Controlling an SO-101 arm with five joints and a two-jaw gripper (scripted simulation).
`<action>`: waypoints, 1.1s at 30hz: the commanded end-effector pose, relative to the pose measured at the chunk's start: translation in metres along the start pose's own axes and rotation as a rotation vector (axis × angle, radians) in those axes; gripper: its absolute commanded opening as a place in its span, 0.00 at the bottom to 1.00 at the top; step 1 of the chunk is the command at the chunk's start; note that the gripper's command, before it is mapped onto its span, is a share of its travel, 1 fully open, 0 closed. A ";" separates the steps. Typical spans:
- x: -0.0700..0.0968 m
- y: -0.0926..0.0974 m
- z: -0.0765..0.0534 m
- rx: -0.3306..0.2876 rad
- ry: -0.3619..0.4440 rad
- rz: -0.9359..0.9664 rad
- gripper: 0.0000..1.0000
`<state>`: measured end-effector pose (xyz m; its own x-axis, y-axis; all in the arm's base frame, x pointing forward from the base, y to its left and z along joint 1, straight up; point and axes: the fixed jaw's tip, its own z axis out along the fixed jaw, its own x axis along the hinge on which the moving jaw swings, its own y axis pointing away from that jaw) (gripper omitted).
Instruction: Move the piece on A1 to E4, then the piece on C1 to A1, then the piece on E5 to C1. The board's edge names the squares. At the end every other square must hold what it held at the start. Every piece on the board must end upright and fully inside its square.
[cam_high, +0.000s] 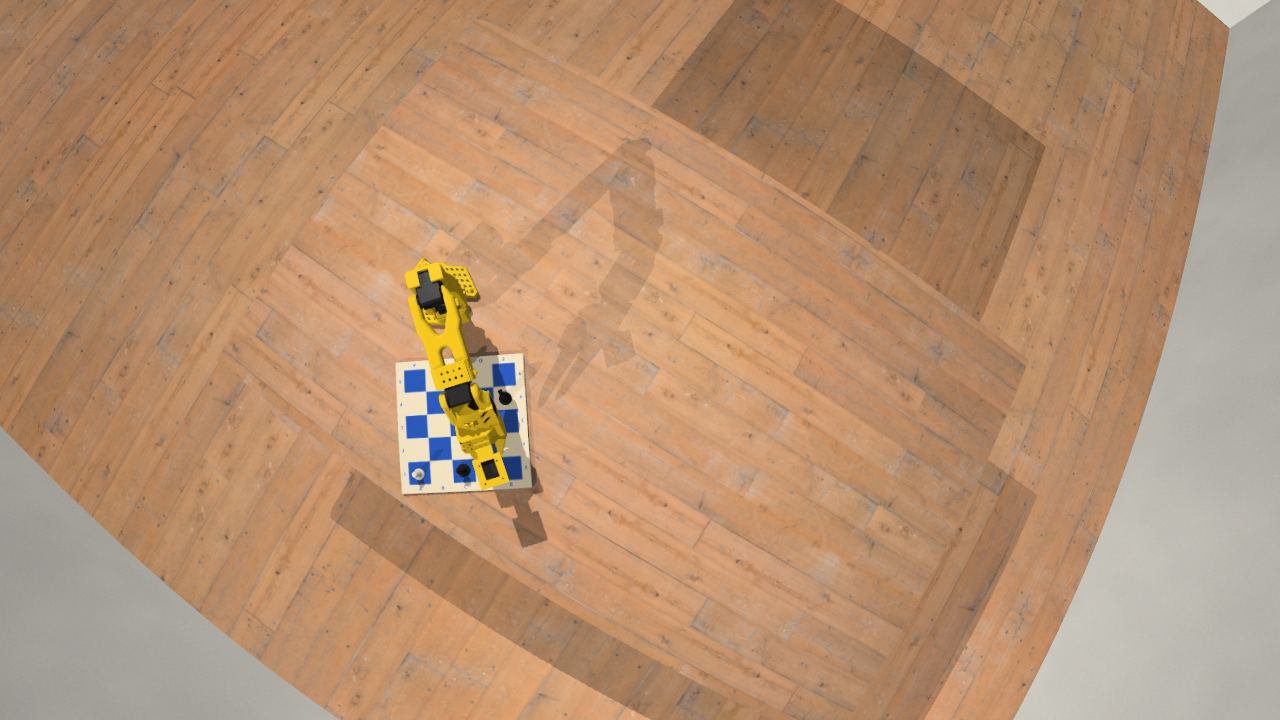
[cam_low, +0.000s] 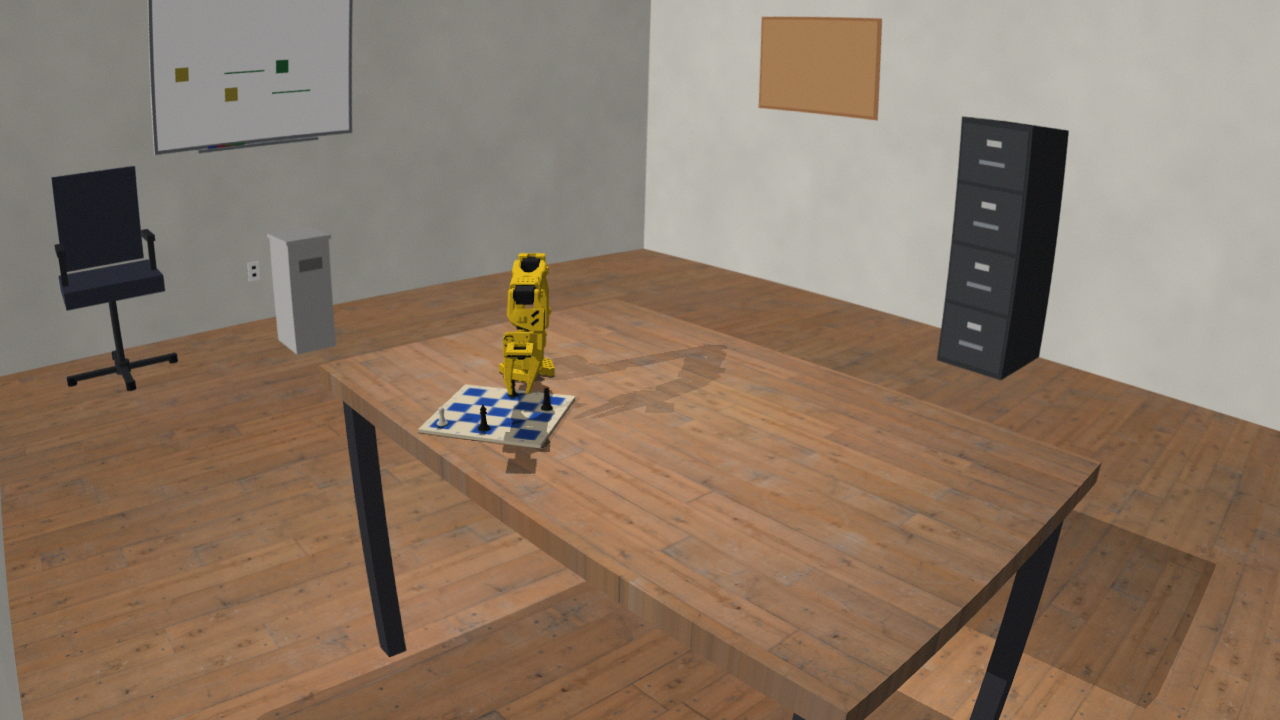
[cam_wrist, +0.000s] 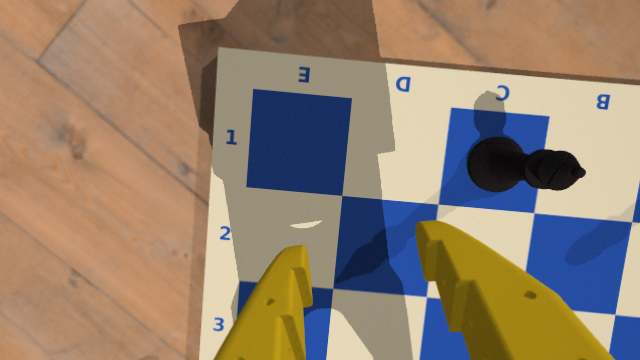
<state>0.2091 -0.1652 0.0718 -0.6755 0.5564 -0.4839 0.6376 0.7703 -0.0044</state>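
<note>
The blue and cream board (cam_high: 453, 427) lies by the arm's base. A white piece (cam_high: 418, 471) stands upright on A1; it also shows in the side view (cam_low: 441, 416). A black piece (cam_wrist: 520, 165) stands upright on C1, also seen from above (cam_high: 462, 469). A second black piece (cam_high: 504, 395) stands in column E in the far rows; I cannot tell its exact square. My gripper (cam_wrist: 360, 237) hovers over D2, left of the C1 piece and apart from it. Its fingers stand a little apart with nothing between them.
The board lies near the table's corner, with the table edge (cam_low: 402, 443) close beyond row 1. The yellow arm (cam_high: 447, 358) reaches across the board's middle and hides several squares from above.
</note>
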 end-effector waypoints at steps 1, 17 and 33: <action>0.003 0.036 -0.010 -0.068 0.007 -0.122 0.16; 0.083 0.165 -0.069 -0.348 0.098 -0.727 0.28; 0.184 0.199 -0.136 -0.541 0.153 -1.266 0.37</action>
<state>0.1754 0.1165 0.0948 -0.7894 -0.5344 -0.3022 -0.5569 0.8305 -0.0140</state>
